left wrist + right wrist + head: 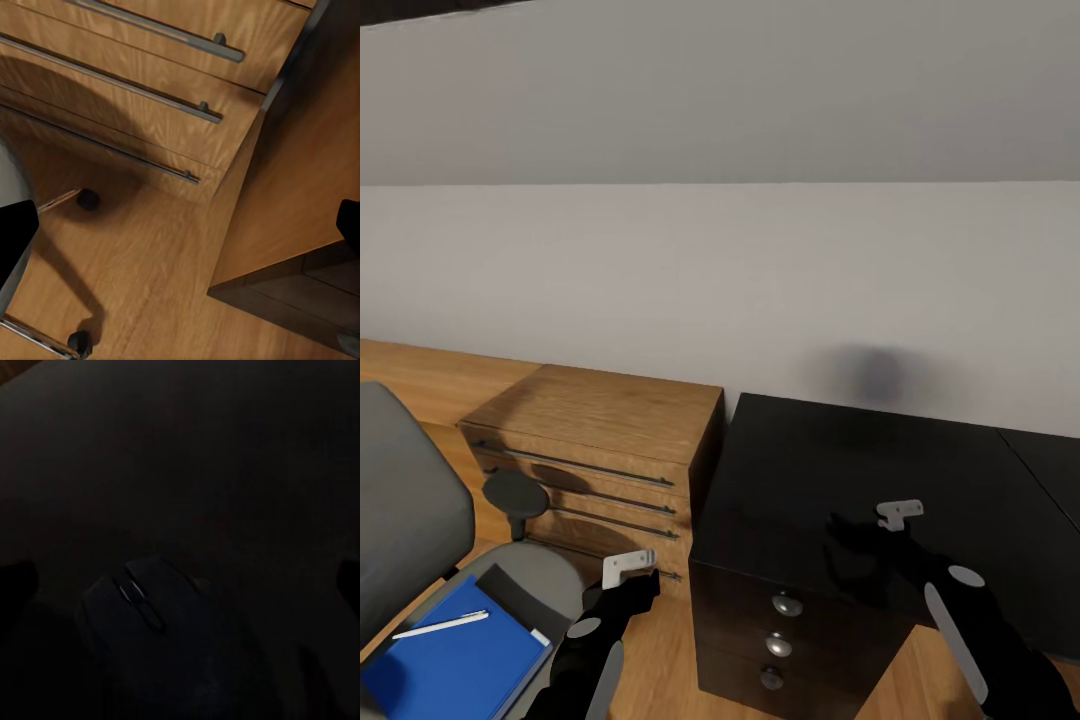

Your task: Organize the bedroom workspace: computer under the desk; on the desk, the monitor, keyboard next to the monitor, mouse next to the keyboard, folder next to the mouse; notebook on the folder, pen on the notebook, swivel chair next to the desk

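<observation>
**Inventory: desk, chair, both arms**

I log the mouse (142,637) on the black desk (840,470), under my right gripper (180,577), fingers wide apart, empty. Left gripper (180,225) spread, empty, over floor. Swivel chair (420,520) seat: blue folder (455,665), pen (440,625) on top.

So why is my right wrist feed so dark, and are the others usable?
Right wrist view: black desk surface fills it, the dark mouse barely separates by faint edge highlights. Head view: evenly lit, soft arm shadows on the desk. Left wrist view: bright, sharp wood grain on the drawers.
</observation>
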Robot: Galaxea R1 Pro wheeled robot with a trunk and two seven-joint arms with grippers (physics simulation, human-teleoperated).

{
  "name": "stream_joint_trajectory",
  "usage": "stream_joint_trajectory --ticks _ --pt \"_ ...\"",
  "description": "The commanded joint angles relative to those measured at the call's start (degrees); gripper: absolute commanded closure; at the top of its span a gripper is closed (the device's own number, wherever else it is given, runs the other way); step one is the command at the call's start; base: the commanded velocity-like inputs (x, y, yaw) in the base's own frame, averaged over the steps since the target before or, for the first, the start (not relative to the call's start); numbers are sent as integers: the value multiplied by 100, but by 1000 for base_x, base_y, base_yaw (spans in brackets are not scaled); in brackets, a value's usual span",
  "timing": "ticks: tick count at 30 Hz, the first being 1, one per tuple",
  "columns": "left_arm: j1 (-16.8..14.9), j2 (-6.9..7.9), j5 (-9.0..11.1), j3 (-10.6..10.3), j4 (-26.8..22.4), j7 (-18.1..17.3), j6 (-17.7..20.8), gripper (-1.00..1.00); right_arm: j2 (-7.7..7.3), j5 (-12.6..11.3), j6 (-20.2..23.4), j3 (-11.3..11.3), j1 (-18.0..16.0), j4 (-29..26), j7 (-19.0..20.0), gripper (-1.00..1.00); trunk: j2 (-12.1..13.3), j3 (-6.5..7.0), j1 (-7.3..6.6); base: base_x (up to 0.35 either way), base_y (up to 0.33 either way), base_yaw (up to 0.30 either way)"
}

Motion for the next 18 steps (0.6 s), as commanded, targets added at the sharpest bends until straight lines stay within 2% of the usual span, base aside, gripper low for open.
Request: stream_joint_trajectory --ticks 1,18 --pt "-3 2 53 -10 -7 51 20 -100 -1 -51 44 -6 -3 7 18 -100 -3 -6 0 0 0 0" --pt "-3 1 59 -10 -7 51 25 -100 -7 -54 70 6 -3 240 19 -100 -3 -6 0 0 0 0"
